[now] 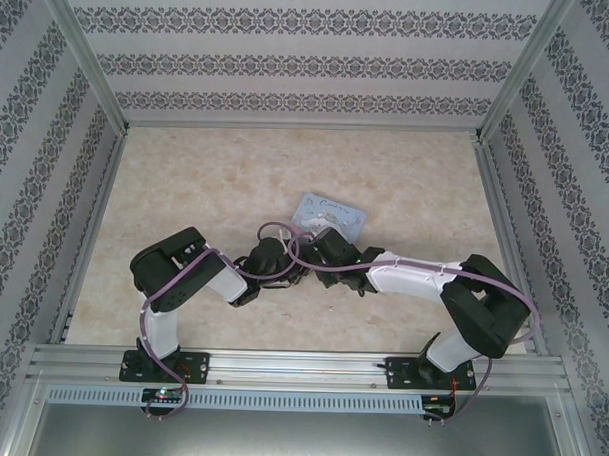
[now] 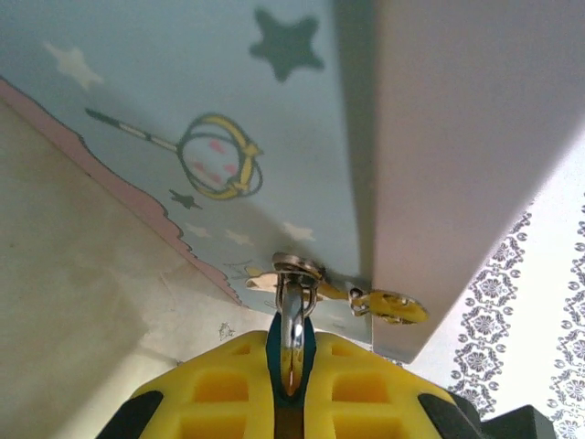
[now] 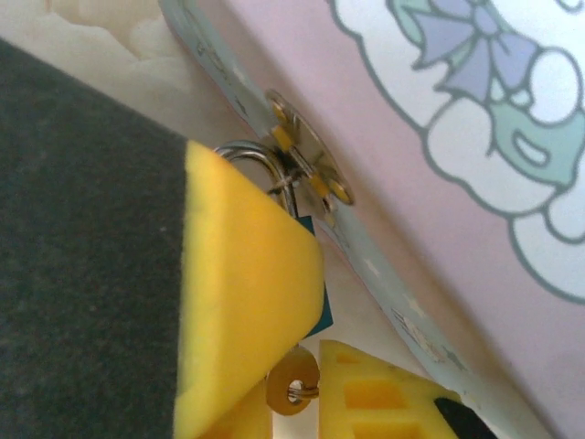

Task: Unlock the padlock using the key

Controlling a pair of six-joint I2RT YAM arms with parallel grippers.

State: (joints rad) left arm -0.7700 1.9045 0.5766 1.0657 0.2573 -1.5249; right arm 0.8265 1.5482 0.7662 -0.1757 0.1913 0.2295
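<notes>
Left gripper: closed on the body of the padlock, with teal showing between its yellow fingers; this grip stops the lock from swinging, so that a key can be pushed in
Right gripper: its fingers look drawn near together just below the padlock; whether they are fully closed, or pinch something, cannot be told
Brass disc: a small round piece with a wire ring, at the right fingertips under the teal corner; probably the head of the key, but no blade is visible
Padlock: its shackle passes through the hasp on the front edge of the cartoon tin, so it hangs there with the body pointing away from the tin
Tin: lies on the table, at the place where both arms meet
Step, as judged: bringing the key to the keyhole; the turning is not yet done
</notes>
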